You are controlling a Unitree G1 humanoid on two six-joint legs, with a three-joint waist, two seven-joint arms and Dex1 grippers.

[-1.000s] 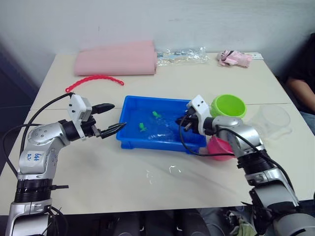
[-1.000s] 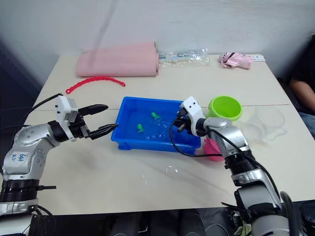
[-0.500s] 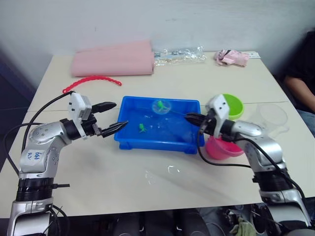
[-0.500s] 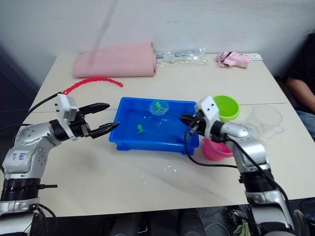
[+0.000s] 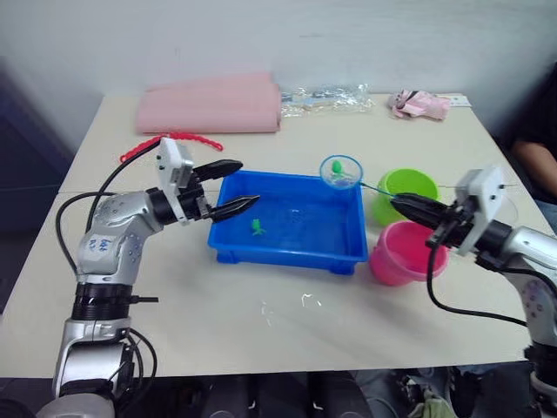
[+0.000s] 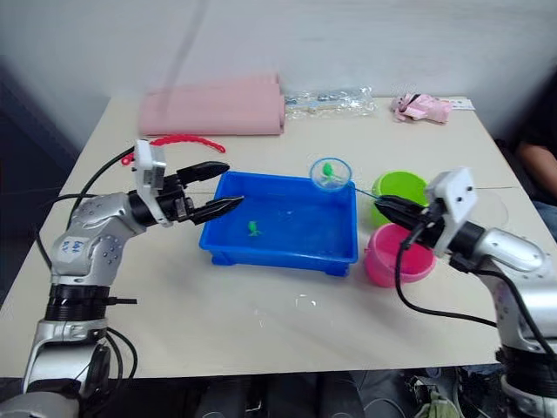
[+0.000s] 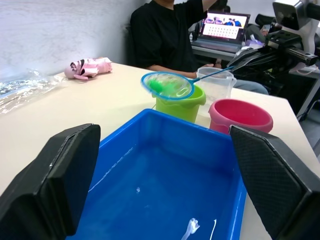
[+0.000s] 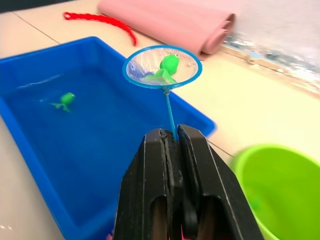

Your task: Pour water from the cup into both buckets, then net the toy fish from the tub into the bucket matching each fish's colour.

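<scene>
The right gripper (image 5: pixel 407 203) is pinching the net (image 5: pixel 341 171) by its thin handle with fingers closed tight, holding the hoop in the air over the blue tub's (image 5: pixel 296 248) 1 o'clock corner with a green toy fish (image 8: pixel 169 63) lying in the mesh. The left gripper (image 5: pixel 237 185) is hovering at the tub's 9 o'clock rim with its fingers spread wide and gripping nothing. A second green fish (image 5: pixel 258 226) is floating in the tub, while the lime green bucket (image 5: pixel 409 186) and pink bucket (image 5: pixel 396 254) are standing on the counter (image 5: pixel 261 322) at the tub's 3 o'clock side, with the clear cup (image 7: pixel 216 87) just beyond them.
</scene>
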